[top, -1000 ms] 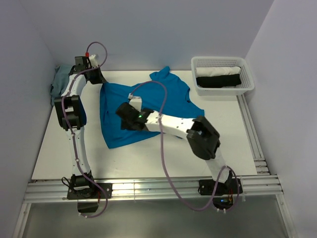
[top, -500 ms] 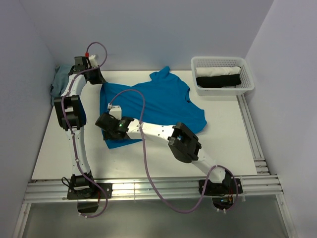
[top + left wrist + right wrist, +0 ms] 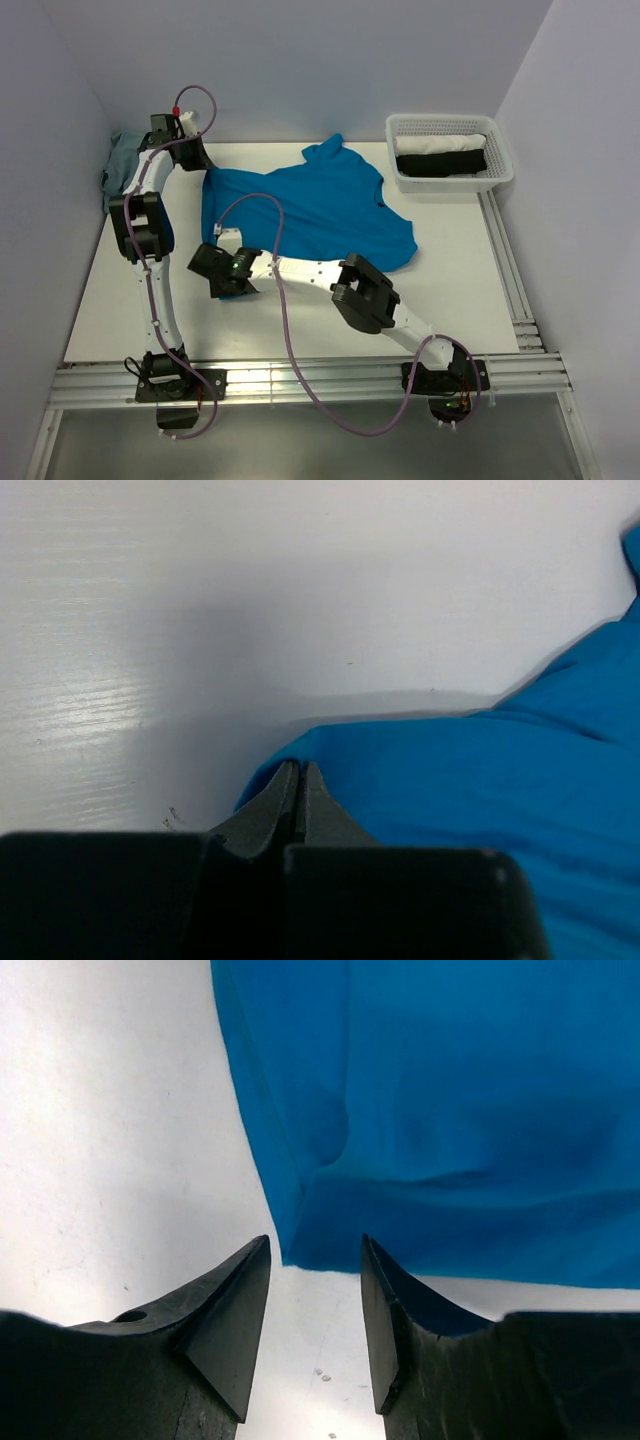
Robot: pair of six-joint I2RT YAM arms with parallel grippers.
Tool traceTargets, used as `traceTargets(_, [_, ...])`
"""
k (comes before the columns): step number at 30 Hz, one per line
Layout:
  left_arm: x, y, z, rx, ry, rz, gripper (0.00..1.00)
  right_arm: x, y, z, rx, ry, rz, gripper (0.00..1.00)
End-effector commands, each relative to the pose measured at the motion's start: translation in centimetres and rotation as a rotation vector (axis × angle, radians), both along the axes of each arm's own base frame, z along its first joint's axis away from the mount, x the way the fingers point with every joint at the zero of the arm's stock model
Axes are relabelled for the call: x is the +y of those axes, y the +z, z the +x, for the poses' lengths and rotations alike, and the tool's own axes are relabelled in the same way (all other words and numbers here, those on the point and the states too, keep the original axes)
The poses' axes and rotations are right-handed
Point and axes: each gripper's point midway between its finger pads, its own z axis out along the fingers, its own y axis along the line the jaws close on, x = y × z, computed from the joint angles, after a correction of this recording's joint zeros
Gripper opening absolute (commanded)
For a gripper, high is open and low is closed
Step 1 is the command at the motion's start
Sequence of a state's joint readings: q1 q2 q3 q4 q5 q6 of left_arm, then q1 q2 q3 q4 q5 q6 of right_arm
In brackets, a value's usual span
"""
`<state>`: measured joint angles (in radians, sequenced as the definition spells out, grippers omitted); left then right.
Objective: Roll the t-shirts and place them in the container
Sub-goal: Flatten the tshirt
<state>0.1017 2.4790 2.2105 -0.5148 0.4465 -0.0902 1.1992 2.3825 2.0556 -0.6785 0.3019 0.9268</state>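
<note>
Because the blue t-shirt [image 3: 310,205] lies thin and limp across the white surface [image 3: 130,310], corners look best to grab: the left end effector [image 3: 300,772] pinches its far corner shut, the right end effector [image 3: 315,1245] gapes around the near hem corner.

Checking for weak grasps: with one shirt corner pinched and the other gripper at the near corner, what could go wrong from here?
1. The right gripper is open, with only the tip of the near corner of the shirt between its fingers; closing may catch just hem or miss.
2. The left gripper pinches the far corner at its tips only; a pull could slip it free.
3. The shirt lies skewed and creased, so a roll may come out uneven.
</note>
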Motion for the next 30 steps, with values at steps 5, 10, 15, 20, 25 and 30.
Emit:
traceTargets(5, [0.2, 2.5, 1.0, -0.063, -0.012, 0.018, 0.0, 0.6, -1.1, -1.2, 0.012, 0.002, -0.031, 0.48])
traceTargets(10, [0.1, 2.4, 1.0, -0.061, -0.015, 0.015, 0.0, 0.6, -1.6, -1.1, 0.009, -0.003, -0.051, 0.48])
traceTargets(15, [0.1, 2.5, 1.0, -0.064, -0.017, 0.027, 0.0, 0.1, -1.5, -1.2, 0.005, -0.027, -0.058, 0.26])
traceTargets(20, [0.2, 2.5, 1.2, -0.065, -0.013, 0.028, 0.0, -0.6, -1.4, -1.2, 0.0, -0.046, -0.06, 0.09])
traceTargets(25, [0.5, 3.7, 1.2, -0.081, -0.007, 0.033, 0.0, -2.4, 0.7, -1.5, -0.028, -0.088, -0.072, 0.0])
traceTargets(30, [1.6, 7.4, 1.1, -0.134, 0.031, 0.036, 0.0, -8.9, 3.1, -2.4, -0.099, -0.196, -0.132, 0.0])
